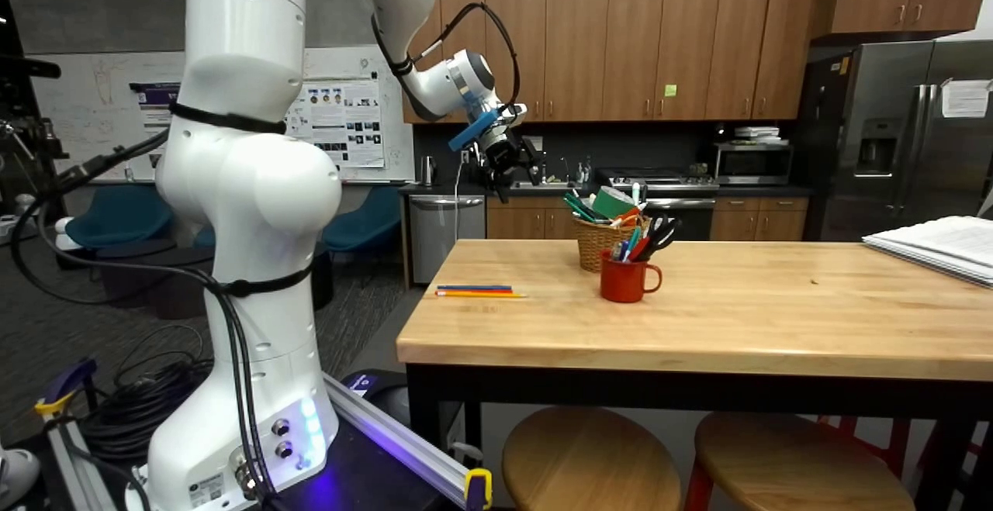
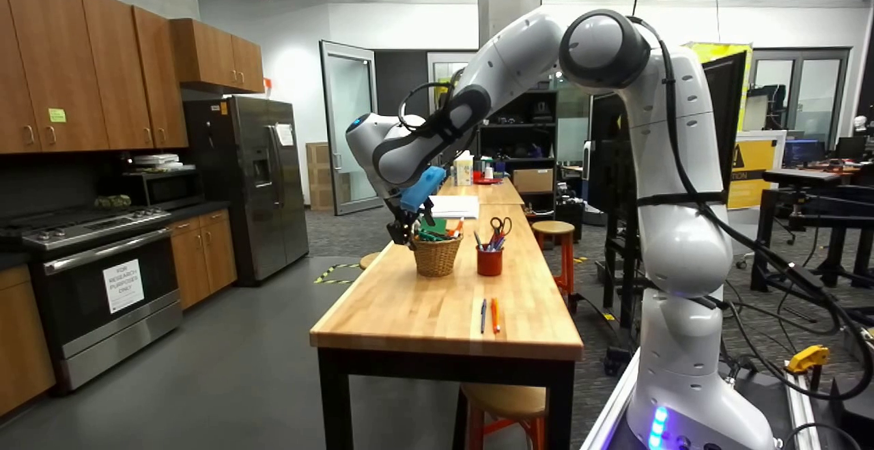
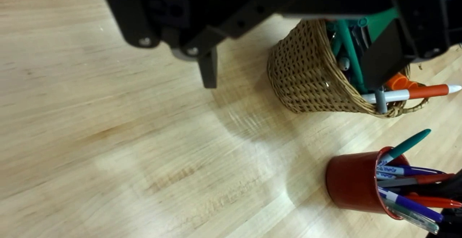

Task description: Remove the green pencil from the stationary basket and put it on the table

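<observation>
Green pencil (image 3: 352,55) rests in the upright woven basket (image 3: 306,72); wooden table (image 1: 764,302) beneath.

Your wrist view has glare on the wooden tabletop (image 3: 155,129), shadow left of the wicker basket (image 3: 306,73), a slightly blurred gripper (image 3: 295,88).

Wooden cabinets (image 2: 102,85) hang near a fridge (image 2: 249,190) — grey floor (image 2: 249,347) below.

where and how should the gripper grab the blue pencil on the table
Probably grip the blue pencil at mid-length, from straight above, the gripper closing across its long sides: it's thin, straight and flat on the table. An exterior view shows a narrow gap to the red and orange pencils beside it.
</observation>
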Robot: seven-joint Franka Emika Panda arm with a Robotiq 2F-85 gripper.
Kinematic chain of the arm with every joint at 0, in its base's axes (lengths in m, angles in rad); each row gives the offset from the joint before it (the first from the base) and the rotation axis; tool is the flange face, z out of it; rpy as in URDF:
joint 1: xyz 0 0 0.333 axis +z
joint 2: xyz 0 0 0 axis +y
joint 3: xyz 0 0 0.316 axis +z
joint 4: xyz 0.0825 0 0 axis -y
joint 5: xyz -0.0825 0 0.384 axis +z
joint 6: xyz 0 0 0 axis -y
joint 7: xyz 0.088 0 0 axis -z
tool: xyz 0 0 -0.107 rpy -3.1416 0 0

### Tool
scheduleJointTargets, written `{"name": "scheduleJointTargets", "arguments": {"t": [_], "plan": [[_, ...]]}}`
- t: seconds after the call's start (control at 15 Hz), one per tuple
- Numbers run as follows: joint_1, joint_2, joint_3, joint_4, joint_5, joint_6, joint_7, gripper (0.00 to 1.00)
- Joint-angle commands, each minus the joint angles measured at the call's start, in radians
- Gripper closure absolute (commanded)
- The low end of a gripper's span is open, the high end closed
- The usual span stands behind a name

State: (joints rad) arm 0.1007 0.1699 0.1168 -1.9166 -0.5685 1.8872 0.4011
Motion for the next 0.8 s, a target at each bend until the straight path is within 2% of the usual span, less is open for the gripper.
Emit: {"name": "scheduleJointTargets", "arguments": {"t": [0.0,0.73], "plan": [[0.021,0.040,-0.024,0.049,-0.002,-0.012,-0.012,0.00],[0.009,0.095,-0.068,0.096,0.003,0.026,-0.110,0.00]]}}
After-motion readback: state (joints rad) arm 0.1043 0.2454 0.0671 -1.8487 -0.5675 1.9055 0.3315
